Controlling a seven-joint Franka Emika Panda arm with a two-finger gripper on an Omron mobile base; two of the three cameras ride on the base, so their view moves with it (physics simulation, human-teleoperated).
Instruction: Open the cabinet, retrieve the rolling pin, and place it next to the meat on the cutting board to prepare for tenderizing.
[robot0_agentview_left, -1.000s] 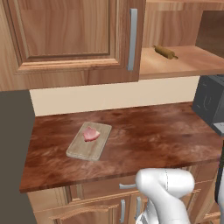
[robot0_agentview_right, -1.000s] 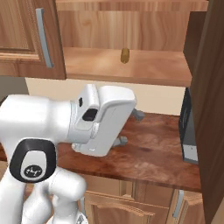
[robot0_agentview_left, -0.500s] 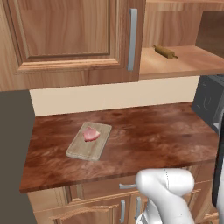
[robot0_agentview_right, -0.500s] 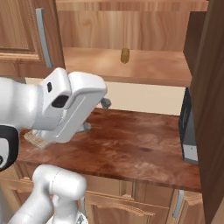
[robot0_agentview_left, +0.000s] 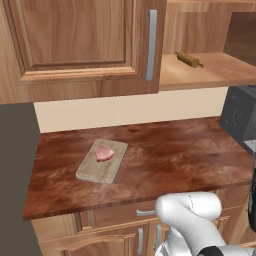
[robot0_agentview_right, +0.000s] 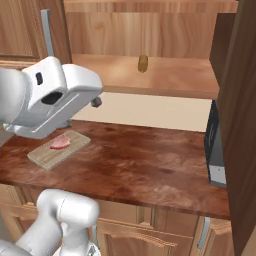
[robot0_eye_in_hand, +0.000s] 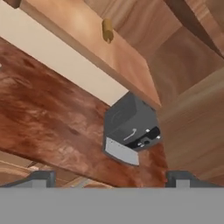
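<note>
The pincer (robot0_eye_in_hand: 109, 177) hangs spread wide and empty above the tabletop (robot0_agentview_left: 165, 155), its two dark tips well apart at the bottom of the hand view, pinching nothing. From there the rolling pin (robot0_eye_in_hand: 106, 29) lies up and ahead, well apart from the tips, on the plain shelf (robot0_agentview_right: 165, 77) of the cabinet (robot0_agentview_right: 240, 125), whose door stands swung open at the right. In the left base view the rolling pin (robot0_agentview_left: 189, 59) lies flat with its long axis slanting across the shelf, one knobbed end toward the front edge; from the right base view it is seen nearly end-on, so I judge the pincer must rise and turn to close across that axis. Nearer, on the tabletop's left, the cutting board (robot0_agentview_left: 90, 170) carries the meat (robot0_agentview_left: 104, 153) at its far end. A dark appliance (robot0_eye_in_hand: 131, 131) sits under the shelf to the right, near the likely upward path; nothing lies on the shelf in front of the pin.
</note>
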